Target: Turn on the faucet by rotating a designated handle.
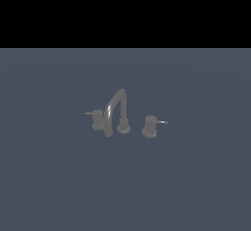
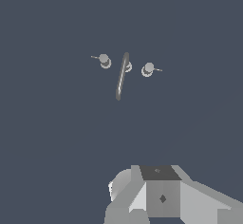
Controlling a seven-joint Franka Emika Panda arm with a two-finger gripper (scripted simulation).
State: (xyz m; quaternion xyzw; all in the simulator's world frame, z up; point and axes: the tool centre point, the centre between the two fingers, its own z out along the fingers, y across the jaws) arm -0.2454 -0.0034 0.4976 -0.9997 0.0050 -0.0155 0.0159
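Observation:
The faucet (image 1: pixel 121 108) is a small dull-grey tap set standing on the flat blue-grey floor, with an arched spout on a round base and a stubby knob on each side. Its spout curves down toward the exterior view's left. The handle (image 1: pixel 98 119) is the knob on that side, beside the outlet, and its thin lever rod points left. In the wrist view the faucet (image 2: pixel 122 76) and the handle (image 2: pixel 104 60) appear small and far off. Only grey parts of my gripper (image 2: pixel 161 194) show at that picture's edge, well apart from the faucet. Its fingers are not distinguishable. The exterior view does not show the arm.
A twin knob (image 1: pixel 150 126) sits on the spout's other side, its lever pointing to the exterior view's right; it also shows in the wrist view as the twin knob (image 2: pixel 148 69). Flat blue-grey floor (image 1: pixel 196 186) surrounds the tap set.

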